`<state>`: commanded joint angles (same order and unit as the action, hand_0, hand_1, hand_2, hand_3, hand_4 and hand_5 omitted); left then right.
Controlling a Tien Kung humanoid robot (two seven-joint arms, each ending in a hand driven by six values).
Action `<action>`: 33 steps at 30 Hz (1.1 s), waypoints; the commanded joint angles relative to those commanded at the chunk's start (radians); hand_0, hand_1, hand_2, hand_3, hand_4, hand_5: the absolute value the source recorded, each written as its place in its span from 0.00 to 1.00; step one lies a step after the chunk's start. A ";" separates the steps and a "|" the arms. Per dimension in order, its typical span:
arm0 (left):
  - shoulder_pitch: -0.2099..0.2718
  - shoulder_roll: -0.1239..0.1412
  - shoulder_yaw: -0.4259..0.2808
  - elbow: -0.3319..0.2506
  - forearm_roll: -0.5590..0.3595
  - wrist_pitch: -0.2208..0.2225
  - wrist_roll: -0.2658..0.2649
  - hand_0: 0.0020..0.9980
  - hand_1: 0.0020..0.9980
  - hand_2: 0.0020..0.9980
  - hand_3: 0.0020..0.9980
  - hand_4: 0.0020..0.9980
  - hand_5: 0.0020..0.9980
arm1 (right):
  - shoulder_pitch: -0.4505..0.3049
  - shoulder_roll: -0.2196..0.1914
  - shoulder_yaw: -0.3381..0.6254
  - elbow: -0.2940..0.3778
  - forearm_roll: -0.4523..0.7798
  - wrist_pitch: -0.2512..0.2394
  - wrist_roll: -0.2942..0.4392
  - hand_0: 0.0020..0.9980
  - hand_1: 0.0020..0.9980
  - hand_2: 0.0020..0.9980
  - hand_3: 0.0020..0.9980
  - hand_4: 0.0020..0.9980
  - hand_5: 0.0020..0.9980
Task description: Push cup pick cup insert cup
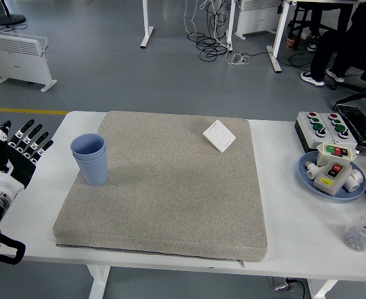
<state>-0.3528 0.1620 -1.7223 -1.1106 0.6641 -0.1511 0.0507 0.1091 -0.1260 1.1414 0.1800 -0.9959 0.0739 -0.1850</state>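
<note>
Fingers (30,138) splayed — ribbed blue cups (90,159) nested

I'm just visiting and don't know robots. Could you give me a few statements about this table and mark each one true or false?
1. The blue cups stand upright on the grey mat. True.
2. The left hand is gripping the cups. False: it is off the table's left edge with fingers spread, apart from them.
3. A white switch plate lies near the mat's far right corner. True.
4. The blue plate is on the mat. False: it sits on the white table, right of the mat.
5. Both robot hands are visible. False: only the left shows.
</note>
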 joint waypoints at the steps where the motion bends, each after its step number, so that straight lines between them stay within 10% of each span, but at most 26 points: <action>1: 0.000 -0.002 0.001 0.002 0.003 0.001 -0.001 0.79 0.82 0.87 0.80 0.62 1.00 | 0.001 0.000 0.000 0.000 0.001 0.000 0.000 0.78 0.69 0.69 0.57 0.13 0.47; 33: -0.005 -0.022 0.035 0.035 0.056 0.034 -0.047 0.87 0.88 0.95 0.84 0.60 1.00 | 0.017 -0.003 0.004 0.000 -0.003 0.003 -0.001 0.78 0.69 0.69 0.57 0.13 0.47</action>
<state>-0.3582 0.1403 -1.6871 -1.0759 0.7205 -0.1172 0.0039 0.1256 -0.1290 1.1457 0.1800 -0.9987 0.0768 -0.1859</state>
